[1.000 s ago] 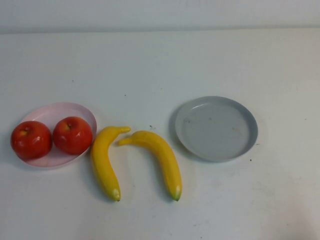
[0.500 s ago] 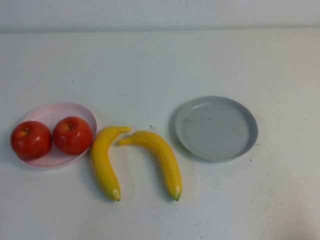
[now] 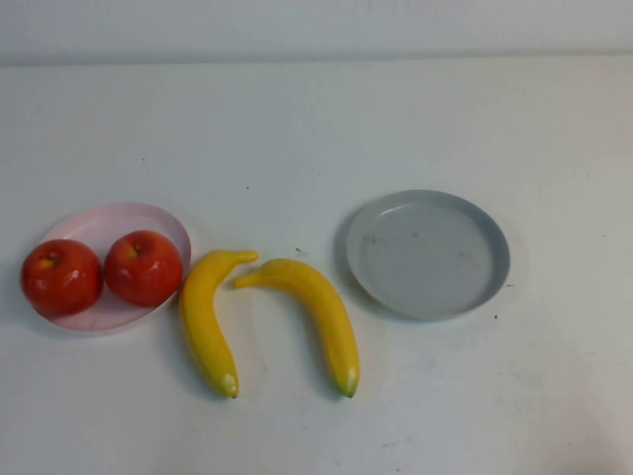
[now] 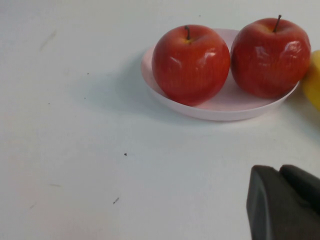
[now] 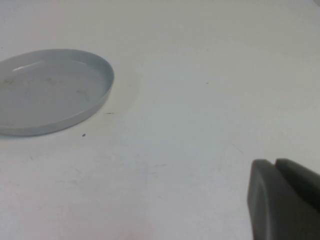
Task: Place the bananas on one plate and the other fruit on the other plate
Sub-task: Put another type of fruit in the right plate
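Sitting side by side, two red apples [image 3: 103, 271] filled the pink plate [image 3: 119, 223]; the grey plate [image 3: 427, 253] held nothing.
Two bananas [image 3: 267, 320] lay between the plates on the white worktop [image 3: 316, 129]. The left gripper [image 4: 285, 202], near the pink plate, and the right gripper [image 5: 285, 200], near the grey one, had clenched, empty jaws.

Banana [image 4: 314, 80] cut by left wrist view edge; grey plate [image 5: 50, 92] cropped.

From above on our own side, we look down across the whole tabletop [image 3: 316, 129]. Our left wrist camera sits low and close, facing the pink plate [image 4: 220, 107]; the right faces the grey plate [image 5: 50, 90]. Both plates also appear overhead.
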Available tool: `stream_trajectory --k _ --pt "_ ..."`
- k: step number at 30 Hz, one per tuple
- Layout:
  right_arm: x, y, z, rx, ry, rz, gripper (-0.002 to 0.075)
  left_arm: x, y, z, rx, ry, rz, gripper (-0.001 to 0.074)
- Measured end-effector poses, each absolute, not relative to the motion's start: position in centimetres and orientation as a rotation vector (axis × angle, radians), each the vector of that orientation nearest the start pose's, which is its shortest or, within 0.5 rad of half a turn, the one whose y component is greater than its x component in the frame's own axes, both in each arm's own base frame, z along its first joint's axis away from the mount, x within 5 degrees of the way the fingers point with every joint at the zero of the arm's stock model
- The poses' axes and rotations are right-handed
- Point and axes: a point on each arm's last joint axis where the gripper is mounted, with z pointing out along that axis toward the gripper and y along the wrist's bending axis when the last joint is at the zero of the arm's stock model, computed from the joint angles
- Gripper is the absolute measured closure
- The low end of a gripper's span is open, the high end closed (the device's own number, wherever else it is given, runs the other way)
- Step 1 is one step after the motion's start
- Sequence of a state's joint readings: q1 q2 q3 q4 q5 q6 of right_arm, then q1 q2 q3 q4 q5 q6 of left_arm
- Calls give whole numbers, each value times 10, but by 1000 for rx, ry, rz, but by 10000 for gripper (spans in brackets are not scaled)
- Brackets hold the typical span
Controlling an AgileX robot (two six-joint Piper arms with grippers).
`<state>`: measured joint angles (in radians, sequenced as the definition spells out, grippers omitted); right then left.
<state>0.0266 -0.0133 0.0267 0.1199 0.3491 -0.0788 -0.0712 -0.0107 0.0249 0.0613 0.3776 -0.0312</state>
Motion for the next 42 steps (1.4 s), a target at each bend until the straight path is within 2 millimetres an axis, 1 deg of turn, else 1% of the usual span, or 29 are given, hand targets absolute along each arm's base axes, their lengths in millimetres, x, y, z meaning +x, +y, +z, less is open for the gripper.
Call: stream_trajectory --k 4,7,13,17,20,22,24,28,30,34,36,39,42 --pt "53 5 175 -21 1833 79 743 52 -2 171 75 1873 -10 734" --pt "55 5 183 8 1738 100 743 52 -2 171 75 1873 -10 734" --pt "56 2 205 194 1489 252 743 52 -2 171 75 1873 -10 734" --pt "56 -1 211 256 1414 288 743 52 -2 171 75 1873 -10 734" --pt "56 -2 211 370 1392 408 743 52 -2 171 75 1873 -10 734" --pt "56 0 208 401 1431 464 743 52 -2 171 75 1873 -10 734" --pt "56 8 209 389 1561 530 743 52 -2 171 75 1873 -10 734" --pt "59 18 231 359 1746 595 743 52 -2 171 75 1873 -10 734" --pt "63 23 248 313 1853 611 743 52 -2 171 75 1873 -10 734" --pt "81 31 273 208 2076 602 743 52 -2 171 76 1873 -10 734" --pt "91 33 283 139 2175 581 743 52 -2 171 76 1873 -10 734" --pt "109 35 296 48 2256 551 743 52 -2 171 76 1873 -10 734" --pt "131 36 304 -5 2314 526 743 52 -2 171 76 1873 -10 734"
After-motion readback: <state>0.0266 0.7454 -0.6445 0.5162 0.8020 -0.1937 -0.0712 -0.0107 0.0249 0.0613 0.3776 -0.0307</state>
